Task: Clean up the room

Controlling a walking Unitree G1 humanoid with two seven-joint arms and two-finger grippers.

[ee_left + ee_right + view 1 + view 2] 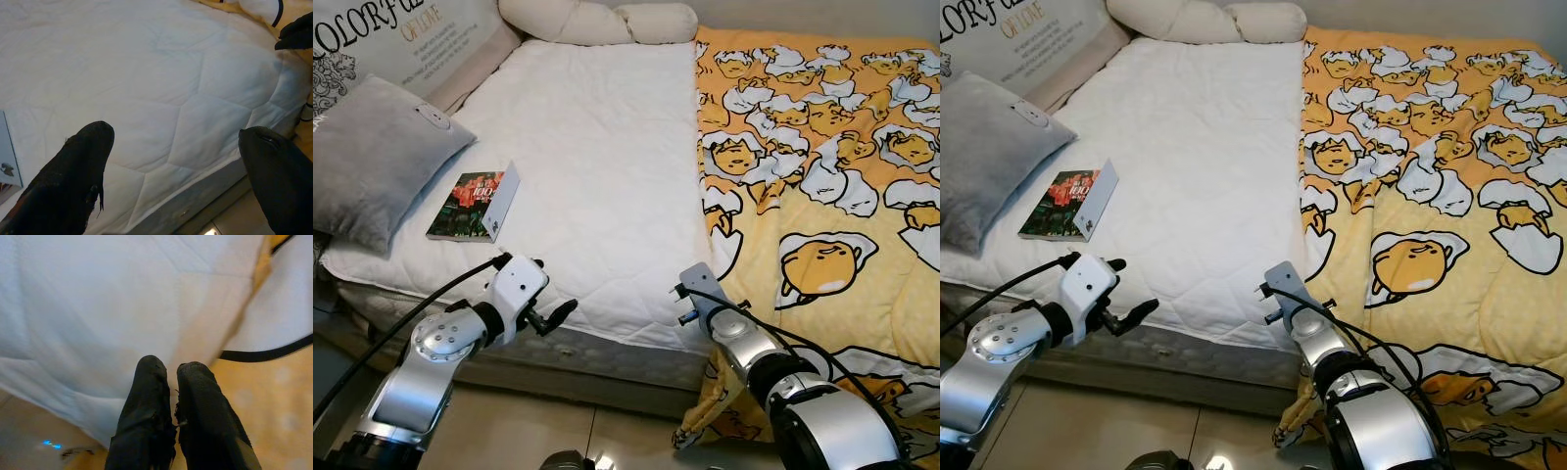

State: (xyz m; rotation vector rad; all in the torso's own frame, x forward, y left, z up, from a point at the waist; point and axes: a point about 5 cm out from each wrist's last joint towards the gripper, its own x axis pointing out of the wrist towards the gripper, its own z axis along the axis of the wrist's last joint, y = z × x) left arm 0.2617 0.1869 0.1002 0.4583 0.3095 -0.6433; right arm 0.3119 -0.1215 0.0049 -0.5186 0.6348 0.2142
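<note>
A white quilted bed lies before me, its right half under a yellow cartoon-egg blanket. A book with a dark red cover lies on the sheet near the left side. My left gripper hovers open over the bed's front edge, right of the book, with nothing between its fingers. My right gripper is shut, its fingers pressed together just above the line where the blanket's edge meets the white sheet near the front of the bed. No cloth shows between its fingers.
A grey pillow rests at the bed's left edge beside the book. Cream pillows lie at the far end, next to a printed cushion. The blanket hangs over the front edge down to the tiled floor.
</note>
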